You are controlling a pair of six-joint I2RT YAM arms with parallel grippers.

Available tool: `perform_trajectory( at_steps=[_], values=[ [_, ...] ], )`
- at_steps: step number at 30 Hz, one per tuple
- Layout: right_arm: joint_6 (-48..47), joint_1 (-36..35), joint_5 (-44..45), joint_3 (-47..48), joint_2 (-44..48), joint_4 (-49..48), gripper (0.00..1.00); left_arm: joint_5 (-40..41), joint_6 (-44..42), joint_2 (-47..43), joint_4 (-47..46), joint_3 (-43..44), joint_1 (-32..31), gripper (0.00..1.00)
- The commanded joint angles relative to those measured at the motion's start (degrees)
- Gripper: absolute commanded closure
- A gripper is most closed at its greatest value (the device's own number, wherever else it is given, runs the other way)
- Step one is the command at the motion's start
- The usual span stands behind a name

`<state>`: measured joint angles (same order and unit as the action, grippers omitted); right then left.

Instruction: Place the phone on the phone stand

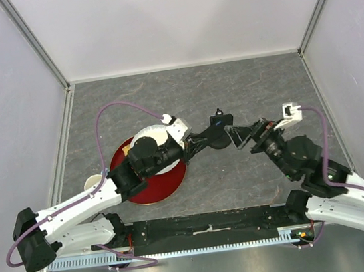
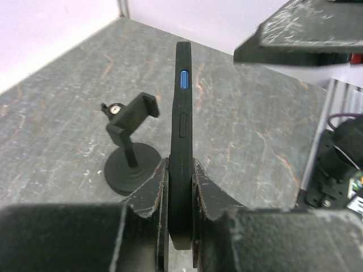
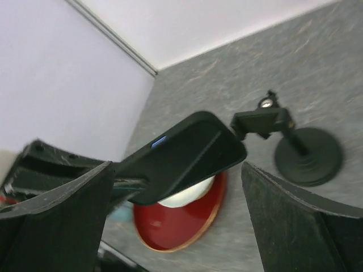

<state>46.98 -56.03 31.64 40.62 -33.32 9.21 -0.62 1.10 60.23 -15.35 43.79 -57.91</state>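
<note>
The phone (image 2: pixel 182 107) is a thin black slab with a blue side button, standing on edge above the table. My left gripper (image 2: pixel 181 165) is shut on its lower end, both fingers pressed flat against its faces. In the right wrist view the phone (image 3: pixel 190 154) juts out between the wide-apart fingers of my right gripper (image 3: pixel 176 170), which is open and does not touch it. The phone stand (image 2: pixel 131 144) has a round disc base, a thin post and a clamp cradle. It stands on the table below the phone's free end. Seen from above, the stand (image 1: pixel 219 120) sits between both grippers.
A red plate (image 1: pixel 154 188) carrying a white plate (image 1: pixel 150 136) lies under the left arm, with a small cream cup (image 1: pixel 92 182) to its left. White enclosure walls (image 1: pixel 173 16) ring the grey table (image 1: pixel 249 87). The right gripper's finger (image 2: pixel 306 31) hangs at the left wrist view's top right.
</note>
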Motion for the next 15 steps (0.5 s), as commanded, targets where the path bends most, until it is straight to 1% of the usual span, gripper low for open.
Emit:
perform_trajectory(
  at_steps=[1,3,4,5,6,8,9,12,15],
  values=[
    [-23.40,-0.13,-4.81,5.95,6.68,15.39,0.02,-9.81,0.92,-1.34,2.95,7.71,-0.01,0.98],
    [-29.03,-0.04,-12.71,8.40,8.79,18.10,0.02,-13.16,-0.74,-1.16,6.29,9.90,0.08,0.98],
    [-30.62,-0.13,-16.05,9.29,8.71,18.82,0.02,-17.44,-1.01,-0.73,7.61,10.78,0.25,0.98],
    [-33.85,-0.13,-22.95,11.13,8.28,20.48,0.02,-19.83,-2.76,-0.38,10.58,12.62,0.34,0.98],
    [-35.36,-0.22,-25.90,12.19,6.01,21.80,0.02,-25.69,-3.47,0.06,12.09,13.68,0.60,0.98],
    [-37.65,-0.22,-30.82,14.82,1.19,24.96,0.02,-30.73,-5.14,1.55,17.17,16.75,0.78,0.98],
    [-39.58,-0.13,-31.54,15.79,-0.33,26.11,0.02,-34.32,-5.67,2.08,19.03,17.64,1.04,0.98],
    [-42.92,-0.13,-36.71,17.12,-4.03,26.73,0.05,-38.99,-8.39,4.19,24.47,20.45,1.57,0.98],
    [-45.22,-0.13,-40.93,16.95,-5.26,27.35,0.07,-40.94,-10.33,5.07,27.82,21.77,1.92,0.98]
  ],
)
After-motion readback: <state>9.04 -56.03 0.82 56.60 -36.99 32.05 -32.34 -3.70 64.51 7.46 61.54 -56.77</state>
